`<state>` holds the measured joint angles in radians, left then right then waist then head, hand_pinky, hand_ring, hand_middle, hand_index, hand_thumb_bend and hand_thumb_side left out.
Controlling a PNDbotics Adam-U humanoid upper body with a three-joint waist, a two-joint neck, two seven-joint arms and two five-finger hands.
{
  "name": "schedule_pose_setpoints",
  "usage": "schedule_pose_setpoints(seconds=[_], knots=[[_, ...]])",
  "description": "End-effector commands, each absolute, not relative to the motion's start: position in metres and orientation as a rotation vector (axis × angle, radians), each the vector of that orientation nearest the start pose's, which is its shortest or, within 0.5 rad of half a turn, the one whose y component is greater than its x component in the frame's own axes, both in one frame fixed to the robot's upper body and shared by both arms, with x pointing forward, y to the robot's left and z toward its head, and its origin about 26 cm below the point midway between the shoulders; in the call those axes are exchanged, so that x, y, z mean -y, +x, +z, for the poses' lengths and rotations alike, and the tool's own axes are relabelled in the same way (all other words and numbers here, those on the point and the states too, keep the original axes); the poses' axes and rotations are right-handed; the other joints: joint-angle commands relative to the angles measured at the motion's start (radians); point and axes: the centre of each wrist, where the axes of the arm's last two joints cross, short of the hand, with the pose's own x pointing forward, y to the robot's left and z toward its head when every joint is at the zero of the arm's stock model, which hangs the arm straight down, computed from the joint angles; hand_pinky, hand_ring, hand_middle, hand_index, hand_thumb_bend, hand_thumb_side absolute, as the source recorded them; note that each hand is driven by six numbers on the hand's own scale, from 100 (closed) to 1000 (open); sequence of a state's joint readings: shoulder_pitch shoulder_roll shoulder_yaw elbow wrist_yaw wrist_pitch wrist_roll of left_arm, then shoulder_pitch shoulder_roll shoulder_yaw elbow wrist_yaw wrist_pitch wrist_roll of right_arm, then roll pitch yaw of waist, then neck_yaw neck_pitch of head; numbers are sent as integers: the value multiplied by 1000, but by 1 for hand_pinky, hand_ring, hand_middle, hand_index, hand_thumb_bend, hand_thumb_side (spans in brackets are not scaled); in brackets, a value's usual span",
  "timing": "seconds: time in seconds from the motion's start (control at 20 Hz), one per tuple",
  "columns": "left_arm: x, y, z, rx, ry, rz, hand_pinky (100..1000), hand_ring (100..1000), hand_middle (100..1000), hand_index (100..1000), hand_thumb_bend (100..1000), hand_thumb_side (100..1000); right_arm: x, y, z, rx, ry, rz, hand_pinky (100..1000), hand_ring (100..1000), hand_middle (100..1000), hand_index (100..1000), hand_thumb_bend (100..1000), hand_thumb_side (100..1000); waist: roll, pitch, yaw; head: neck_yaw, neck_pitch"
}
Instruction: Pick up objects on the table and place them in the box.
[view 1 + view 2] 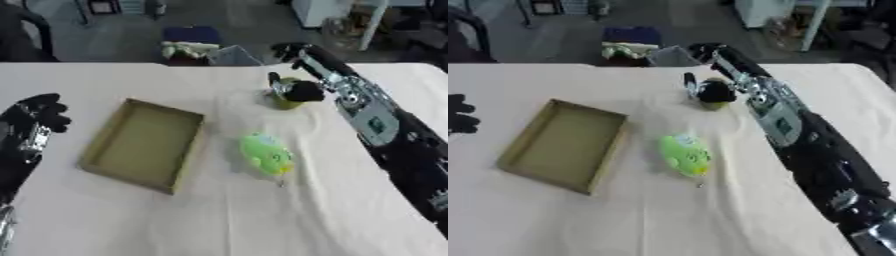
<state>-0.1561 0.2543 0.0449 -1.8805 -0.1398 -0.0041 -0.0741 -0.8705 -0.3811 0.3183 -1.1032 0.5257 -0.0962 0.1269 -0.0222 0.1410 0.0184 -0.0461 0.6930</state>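
Table [219, 220] under a pale cloth, seen from the left eye. Box [144, 145], shallow cardboard, sits open left of centre, nothing inside. Green toy [267, 154], rounded, with a yellowish end nearest the camera, lies on the cloth just right of the box and apart from it. Farther back, an olive-green object [284, 101] stands on the cloth. Right arm comes in from the lower right and stretches to that object; right hand [297, 91] is at it, dark fingers curled about its top, one finger standing up on the left side. Left hand [39, 117] hovers at the left edge beside the box, fingers relaxed and apart, holding nothing.

Right eye view: same layout, shifted left. Right hand [710, 90] again covers the olive object [715, 104], fingers closed on it. Green toy [684, 155] lies between box [562, 145] and right forearm. Only dark fingertips of the left hand [458, 120] show at the left edge.
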Motion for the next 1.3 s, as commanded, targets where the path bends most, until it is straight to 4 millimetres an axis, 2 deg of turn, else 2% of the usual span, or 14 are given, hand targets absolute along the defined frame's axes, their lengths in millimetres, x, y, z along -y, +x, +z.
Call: schedule_pose_setpoints(seconds=[0.05, 0.5, 0.9, 1.3], knots=[[-284, 298, 137, 2023, 300, -417, 661, 639, 651, 802, 334, 748, 213, 459, 189, 1834, -668, 1203, 746, 832, 809, 930, 100, 384, 2, -14, -2, -2, -5], [-284, 298, 136, 2020, 298, -415, 660, 638, 650, 802, 334, 749, 205, 472, 189, 1796, -747, 1146, 781, 874, 863, 945, 100, 421, 6, -13, 1, -10, -7], [-283, 298, 136, 2021, 292, -414, 660, 638, 651, 802, 333, 749, 199, 488, 166, 1695, -820, 1052, 796, 895, 886, 951, 100, 443, 13, -13, 4, -22, -10], [-283, 298, 135, 2023, 286, -412, 660, 638, 651, 802, 333, 748, 192, 495, 143, 1581, -980, 907, 818, 929, 912, 949, 100, 440, 19, -14, 4, -32, -14]])
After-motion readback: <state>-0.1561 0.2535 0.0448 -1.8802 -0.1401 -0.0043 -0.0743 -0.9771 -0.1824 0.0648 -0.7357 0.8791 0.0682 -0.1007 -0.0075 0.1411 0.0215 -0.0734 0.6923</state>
